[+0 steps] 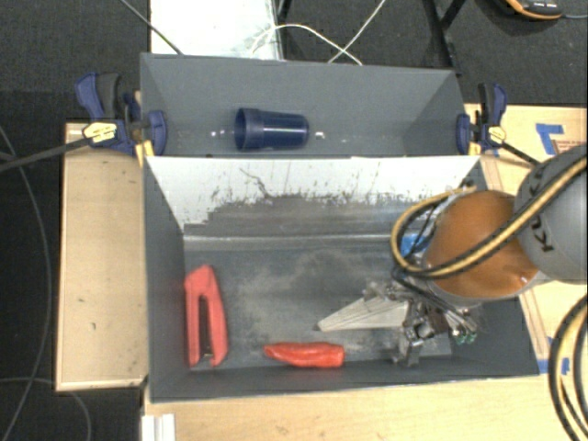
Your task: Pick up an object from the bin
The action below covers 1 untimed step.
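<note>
- The gripper (413,336) sat low in the lower right of the bin (276,274), under the arm's orange cover (473,246). Honestly couldn't tell whether it was open or closed.
- Nothing was visibly held. The nearest loose thing was a red oblong lump (304,355) at the bottom middle, near its left.
- A pale wedge-shaped piece (363,314) stuck out leftward beside the gripper (loose item or robot part? no idea).
- A red clip-like tool (205,315) lay lower left and a blue cup (271,129) lay on its side up top, both well apart.
- Risk, I reckon: closing right there would grab air, and sliding left could shove the lump along the front wall.
</note>
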Motion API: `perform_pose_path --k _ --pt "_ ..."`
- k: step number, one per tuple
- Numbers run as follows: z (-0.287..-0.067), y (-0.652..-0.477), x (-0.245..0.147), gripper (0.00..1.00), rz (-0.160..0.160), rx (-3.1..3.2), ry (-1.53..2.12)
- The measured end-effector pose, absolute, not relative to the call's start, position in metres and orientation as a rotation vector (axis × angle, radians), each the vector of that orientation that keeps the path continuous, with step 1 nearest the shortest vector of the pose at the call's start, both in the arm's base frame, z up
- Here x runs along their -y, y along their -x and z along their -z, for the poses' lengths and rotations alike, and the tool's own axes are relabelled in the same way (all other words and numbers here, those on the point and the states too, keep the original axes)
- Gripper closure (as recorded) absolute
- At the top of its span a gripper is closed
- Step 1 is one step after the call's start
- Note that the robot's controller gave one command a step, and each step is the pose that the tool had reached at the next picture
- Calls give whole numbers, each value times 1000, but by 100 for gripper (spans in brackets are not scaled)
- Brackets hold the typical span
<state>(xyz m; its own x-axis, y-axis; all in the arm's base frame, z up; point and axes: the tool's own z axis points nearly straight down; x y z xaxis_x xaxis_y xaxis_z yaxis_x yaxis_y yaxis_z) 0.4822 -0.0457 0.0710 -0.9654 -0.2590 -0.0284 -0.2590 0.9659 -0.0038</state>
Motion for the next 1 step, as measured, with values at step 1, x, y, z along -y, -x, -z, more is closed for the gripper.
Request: perform_pose_path --k 1 --pt "-70 -480 29 100 -7 -3124 148"
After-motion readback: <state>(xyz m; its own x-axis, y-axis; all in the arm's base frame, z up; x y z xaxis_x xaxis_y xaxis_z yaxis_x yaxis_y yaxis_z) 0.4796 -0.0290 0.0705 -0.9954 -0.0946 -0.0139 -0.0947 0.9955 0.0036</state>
